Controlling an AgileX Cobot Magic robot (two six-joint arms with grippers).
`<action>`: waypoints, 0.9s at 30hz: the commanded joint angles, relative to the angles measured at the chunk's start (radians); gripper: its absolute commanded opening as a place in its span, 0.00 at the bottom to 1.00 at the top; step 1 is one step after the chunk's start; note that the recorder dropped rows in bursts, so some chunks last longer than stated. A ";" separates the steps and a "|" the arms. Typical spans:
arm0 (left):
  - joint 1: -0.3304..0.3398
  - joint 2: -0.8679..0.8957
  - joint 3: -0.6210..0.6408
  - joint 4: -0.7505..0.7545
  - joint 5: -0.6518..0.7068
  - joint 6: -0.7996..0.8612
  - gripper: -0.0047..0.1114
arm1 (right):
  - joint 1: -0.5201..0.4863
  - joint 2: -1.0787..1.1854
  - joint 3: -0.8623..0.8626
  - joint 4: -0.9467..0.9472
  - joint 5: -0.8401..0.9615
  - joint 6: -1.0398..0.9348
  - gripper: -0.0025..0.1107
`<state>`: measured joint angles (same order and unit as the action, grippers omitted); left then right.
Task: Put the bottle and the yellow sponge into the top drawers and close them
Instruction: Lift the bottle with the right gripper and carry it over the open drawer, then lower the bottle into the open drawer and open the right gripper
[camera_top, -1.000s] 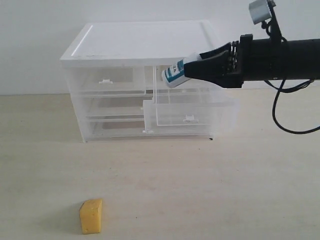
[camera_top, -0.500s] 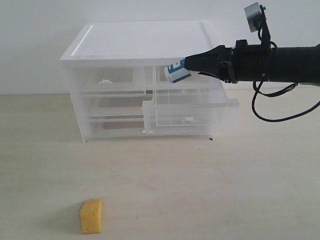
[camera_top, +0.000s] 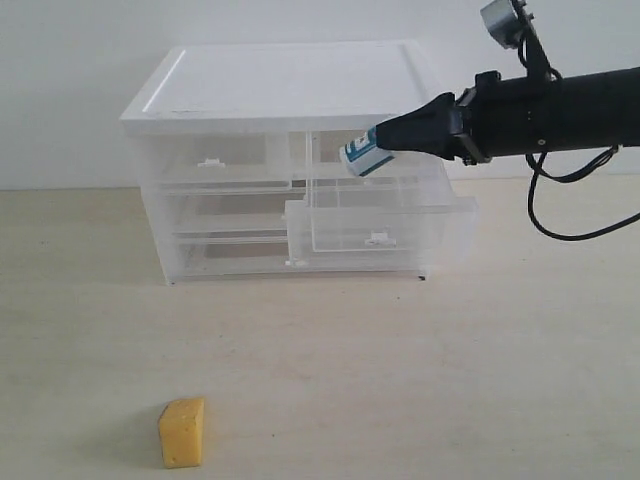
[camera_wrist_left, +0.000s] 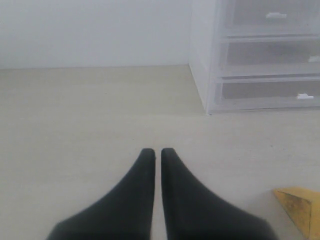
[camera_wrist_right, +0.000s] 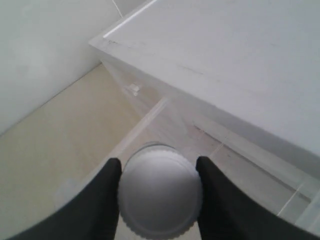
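Observation:
The white bottle (camera_top: 362, 155) with a teal label hangs tilted above the pulled-out right top drawer (camera_top: 380, 215), just under the cabinet's white top (camera_top: 290, 85). My right gripper (camera_top: 385, 137) is shut on it; the right wrist view shows its white cap (camera_wrist_right: 160, 190) between both fingers, with the drawer's clear wall (camera_wrist_right: 142, 127) below. The left top drawer (camera_top: 215, 162) is pushed in. On the table near the front left lies the yellow sponge (camera_top: 182, 432). My left gripper (camera_wrist_left: 157, 152) is shut and empty, well above the table, the sponge (camera_wrist_left: 300, 205) off to one side.
Two full-width clear drawers (camera_top: 230, 245) sit pushed in under the top ones. A black cable (camera_top: 560, 225) hangs from the right arm beside the cabinet. A pale wall stands behind the cabinet. The left wrist view shows the cabinet's corner (camera_wrist_left: 205, 75).
My right gripper has turned and carried the bottle slightly to the right and a little lower, over the open right drawer. The sponge and the drawers have not moved.

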<state>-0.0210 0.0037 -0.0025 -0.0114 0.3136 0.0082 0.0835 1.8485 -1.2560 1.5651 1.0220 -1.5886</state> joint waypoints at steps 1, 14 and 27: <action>0.001 -0.004 0.002 -0.007 -0.006 -0.008 0.08 | 0.033 -0.011 -0.003 -0.011 0.005 -0.057 0.02; 0.001 -0.004 0.002 -0.007 -0.006 -0.008 0.08 | 0.088 -0.011 -0.003 -0.022 -0.199 -0.098 0.50; 0.001 -0.004 0.002 -0.007 -0.006 -0.008 0.08 | 0.086 -0.189 -0.003 -0.052 -0.151 -0.025 0.49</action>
<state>-0.0210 0.0037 -0.0025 -0.0114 0.3136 0.0082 0.1713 1.6870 -1.2560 1.5381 0.7983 -1.6366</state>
